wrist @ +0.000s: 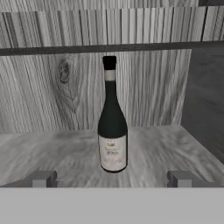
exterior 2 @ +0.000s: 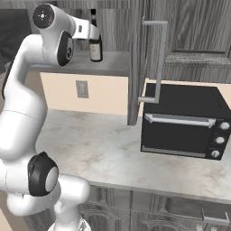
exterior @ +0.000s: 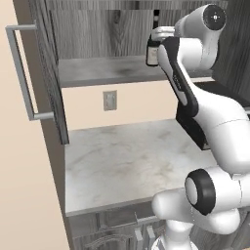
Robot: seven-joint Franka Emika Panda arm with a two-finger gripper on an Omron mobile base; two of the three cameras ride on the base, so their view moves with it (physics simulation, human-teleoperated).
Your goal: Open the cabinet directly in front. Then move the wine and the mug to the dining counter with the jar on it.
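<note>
The cabinet [exterior: 88, 29] stands open, both doors swung wide, each with its long silver handle [exterior: 22, 73] sticking out toward the room. On its lower shelf [wrist: 52, 153] the wine [wrist: 112, 120] stands upright and alone, a tall dark bottle with a pale label low on its body and a dark capped neck, set a little forward of the wood-grain back wall. The white arm reaches up from below into the cabinet opening, and its tool [wrist: 111, 178] is level with the bottle's lower half, its two grey tips spread wide, one to each side of the bottle and still short of it, with nothing between them. From the left base view the bottle [exterior: 152, 51] peeks out just behind the arm's wrist; from the right base view it [exterior 2: 94, 43] shows just beside the hand on the shelf. Below the cabinet lies the marble bench [exterior 2: 103, 144], with a black toaster oven [exterior 2: 185, 122] on its right part under the open right door, and a wall socket [exterior: 110, 100] on the cream wall behind.
</note>
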